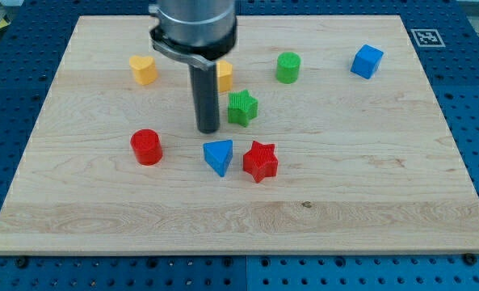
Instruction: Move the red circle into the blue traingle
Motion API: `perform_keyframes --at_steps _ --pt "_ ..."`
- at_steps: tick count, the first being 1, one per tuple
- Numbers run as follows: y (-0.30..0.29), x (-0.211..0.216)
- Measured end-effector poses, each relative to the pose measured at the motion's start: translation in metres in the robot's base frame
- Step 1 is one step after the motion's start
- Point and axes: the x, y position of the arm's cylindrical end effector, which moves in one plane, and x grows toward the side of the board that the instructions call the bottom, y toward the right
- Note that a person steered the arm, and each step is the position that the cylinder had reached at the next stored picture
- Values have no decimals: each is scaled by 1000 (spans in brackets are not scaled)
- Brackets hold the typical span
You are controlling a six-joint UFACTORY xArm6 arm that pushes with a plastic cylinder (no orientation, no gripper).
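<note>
Tip just far of blue triangle

The tip (209, 129) rests on the worktop (368, 202), just far of the blue triangle (219, 155), right of the red circle (146, 147); no fingers on this rod.

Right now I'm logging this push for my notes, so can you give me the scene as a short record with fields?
tip: my tip sits on the worktop just far of the blue triangle, right of the red circle, touching neither
target block: red circle, at the view's left of the blue triangle
goal block: blue triangle, beside the red star
near tip: green star, just to the view's right
others: yellow heart, green cylinder, blue cube
task state: circle and triangle apart
</note>
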Motion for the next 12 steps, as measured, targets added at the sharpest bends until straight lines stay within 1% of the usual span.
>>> perform_keyframes --at_steps 1,2,3,5,6,7,8,9,11,12 --pt "-51 -18" --pt "-112 -15" --pt "-124 10" --pt "-82 53" --pt "-90 55" --pt "-124 71" --pt "-119 85" --pt "-90 74" --pt "-110 70" --pt "-92 66"
